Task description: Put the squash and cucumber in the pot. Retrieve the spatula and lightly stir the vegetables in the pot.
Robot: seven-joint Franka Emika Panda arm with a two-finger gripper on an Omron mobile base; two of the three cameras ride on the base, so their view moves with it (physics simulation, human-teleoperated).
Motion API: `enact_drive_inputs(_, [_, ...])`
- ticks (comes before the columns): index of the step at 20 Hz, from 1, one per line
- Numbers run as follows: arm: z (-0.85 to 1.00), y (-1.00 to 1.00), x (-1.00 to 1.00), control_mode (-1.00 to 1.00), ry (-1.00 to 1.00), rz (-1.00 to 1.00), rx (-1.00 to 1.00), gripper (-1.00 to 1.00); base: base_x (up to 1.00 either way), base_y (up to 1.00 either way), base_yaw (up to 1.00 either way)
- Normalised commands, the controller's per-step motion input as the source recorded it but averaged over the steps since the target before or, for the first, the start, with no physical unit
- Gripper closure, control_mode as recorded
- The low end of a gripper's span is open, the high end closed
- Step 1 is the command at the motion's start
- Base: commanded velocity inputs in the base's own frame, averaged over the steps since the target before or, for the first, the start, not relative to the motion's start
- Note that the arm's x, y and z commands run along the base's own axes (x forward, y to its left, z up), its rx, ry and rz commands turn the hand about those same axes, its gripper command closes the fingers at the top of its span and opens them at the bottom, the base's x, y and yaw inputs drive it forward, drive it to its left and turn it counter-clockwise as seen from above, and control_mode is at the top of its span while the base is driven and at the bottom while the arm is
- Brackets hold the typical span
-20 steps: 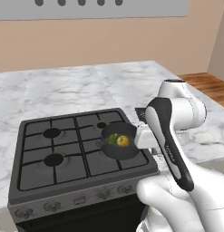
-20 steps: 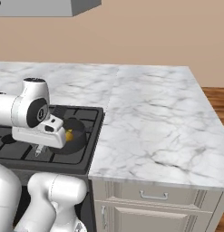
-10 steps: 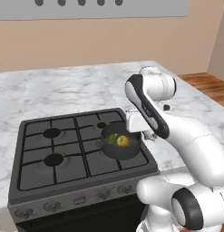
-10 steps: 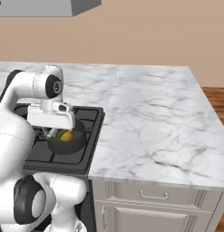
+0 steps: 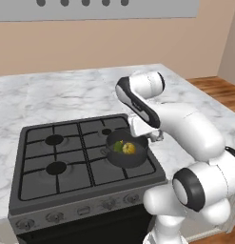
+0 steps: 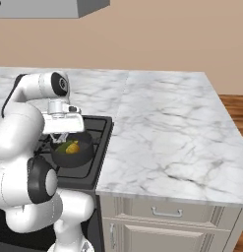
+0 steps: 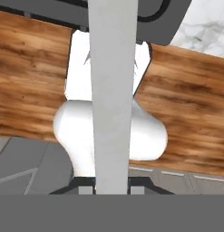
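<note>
The dark pot (image 5: pixel 138 159) sits on the stove's front right burner. Inside it the yellow squash (image 5: pixel 129 148) lies next to the green cucumber (image 5: pixel 118 146). The right base view shows the pot (image 6: pixel 83 158), the squash (image 6: pixel 72 146) and the cucumber (image 6: pixel 61 146) from the other side. My gripper (image 7: pixel 111 186) is shut on the spatula's grey handle (image 7: pixel 111 90), which runs straight up the hand view. The spatula's blade is hidden. My hand (image 5: pixel 140 127) hovers just over the pot's far right rim.
The black gas stove (image 5: pixel 57 167) has bare burners to the left of the pot. Marble counter (image 6: pixel 162 133) stretches to the right of the stove. My own folded arm (image 5: pixel 185 124) crowds the space right of the pot. Below the hand lies the stove.
The arm's upper links have swung up and back over the stove's right side. The hand stays by the pot's rim, still shut on the spatula. The vegetables have not moved.
</note>
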Motion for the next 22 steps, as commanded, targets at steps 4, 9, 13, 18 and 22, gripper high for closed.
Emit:
enact_drive_inputs(4, [-0.05, -0.09, -0.03, -1.00, 0.03, 0.29, 0.04, 1.00, 0.00, 0.00, 0.00])
enact_drive_inputs(9, [-0.01, -0.01, -0.04, -1.00, 0.00, 0.26, 0.08, 1.00, 0.00, 0.00, 0.00])
enact_drive_inputs(13, [0.00, -0.17, 0.07, -1.00, -0.01, 0.18, 0.18, 1.00, 0.00, 0.00, 0.00])
enact_drive_inputs(18, [-0.06, -0.03, 0.47, -1.00, 0.05, 0.19, 0.09, 1.00, 0.00, 0.00, 0.00])
enact_drive_inputs(22, [0.10, 0.00, 0.40, -1.00, 0.12, 0.24, 0.04, 1.00, 0.00, 0.00, 0.00])
